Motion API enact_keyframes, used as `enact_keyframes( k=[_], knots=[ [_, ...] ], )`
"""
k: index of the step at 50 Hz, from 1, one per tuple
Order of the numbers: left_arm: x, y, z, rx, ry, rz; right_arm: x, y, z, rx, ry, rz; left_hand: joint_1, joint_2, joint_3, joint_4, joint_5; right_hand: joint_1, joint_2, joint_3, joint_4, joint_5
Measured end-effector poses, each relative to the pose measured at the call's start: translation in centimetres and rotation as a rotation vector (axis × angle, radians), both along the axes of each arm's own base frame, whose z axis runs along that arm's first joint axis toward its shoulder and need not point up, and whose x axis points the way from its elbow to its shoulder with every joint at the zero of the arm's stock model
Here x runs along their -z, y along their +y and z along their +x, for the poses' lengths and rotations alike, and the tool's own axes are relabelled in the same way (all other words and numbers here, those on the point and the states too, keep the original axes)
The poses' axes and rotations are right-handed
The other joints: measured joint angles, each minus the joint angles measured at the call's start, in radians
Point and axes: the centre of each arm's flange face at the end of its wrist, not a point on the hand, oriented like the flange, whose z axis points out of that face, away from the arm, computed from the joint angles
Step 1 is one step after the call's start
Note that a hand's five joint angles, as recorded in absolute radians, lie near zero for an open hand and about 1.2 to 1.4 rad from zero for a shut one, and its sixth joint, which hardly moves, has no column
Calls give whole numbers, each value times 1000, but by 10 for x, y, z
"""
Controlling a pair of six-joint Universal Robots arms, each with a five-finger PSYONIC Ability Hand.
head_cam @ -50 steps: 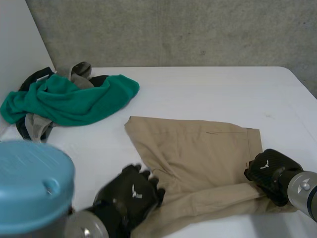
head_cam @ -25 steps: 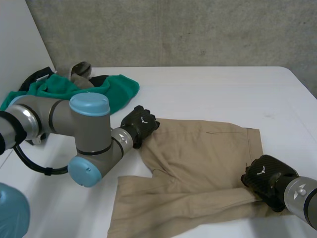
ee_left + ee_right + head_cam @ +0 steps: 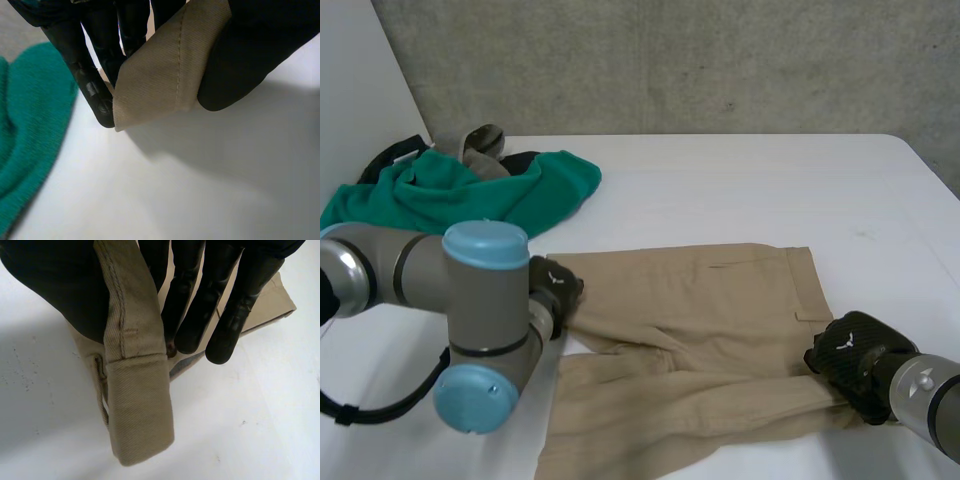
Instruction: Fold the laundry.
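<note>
- Lower centre, head view: khaki shorts (image 3: 720, 320) spread on table (image 3: 770, 190).
- Left hand (image 3: 558, 286) pinches their left corner.
- Right hand (image 3: 850, 350) pinches right edge.
- Upper left: green cloth (image 3: 470, 200).

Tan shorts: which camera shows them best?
Head view: the whole tan shorts lie spread on the table. Left wrist view gives a close-up of a corner pinched in the left robot hand; right wrist view, the waistband end pinched in the right robot hand.
</note>
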Motion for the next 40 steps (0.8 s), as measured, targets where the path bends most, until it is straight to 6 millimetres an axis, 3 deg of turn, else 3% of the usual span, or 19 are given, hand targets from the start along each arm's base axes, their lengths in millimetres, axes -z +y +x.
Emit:
enact_keyframes(
  k=[4, 8, 12, 20, 32, 35, 38, 39, 40],
  knots=[
    [2, 10, 3, 0, 9, 23, 1, 0, 0, 3, -2, 7, -5, -41, -39, -46, -5, 0, 0, 0, 0, 0],
    [-7, 15, 7, 1, 26, 12, 2, 0, 0, 3, -3, 8, -392, -440, -424, -437, -377, 0, 0, 0, 0, 0],
    [-22, 19, 9, 3, 52, -16, 2, 0, 1, 2, -3, 6, -529, -585, -578, -593, -537, 0, 0, 0, 0, 0],
    [-48, 25, 7, 23, 115, -57, 1, 0, 1, 1, -5, 0, -533, -593, -588, -603, -552, 0, 0, 0, 0, 0],
    [-56, 29, -4, 94, 167, -30, 1, -3, 1, 10, -18, -15, -533, -593, -588, -603, -552, 0, 0, 0, 0, 0],
    [-59, 46, -7, 113, 193, 10, -1, -6, 2, 22, -33, -24, -533, -594, -588, -603, -553, 0, 0, 0, 0, 0],
    [-71, 81, -8, 133, 262, 74, -4, -9, 2, 35, -50, -35, -584, -643, -636, -649, -598, 0, 0, 0, 0, 0],
    [-71, 81, -8, 133, 262, 74, -4, -9, 2, 35, -50, -35, -584, -643, -636, -649, -598, 0, 0, 0, 0, 0],
    [-76, 99, -7, 139, 299, 113, -6, -11, 3, 41, -60, -40, -609, -663, -656, -674, -620, 0, 0, 0, 0, 0]
  ],
)
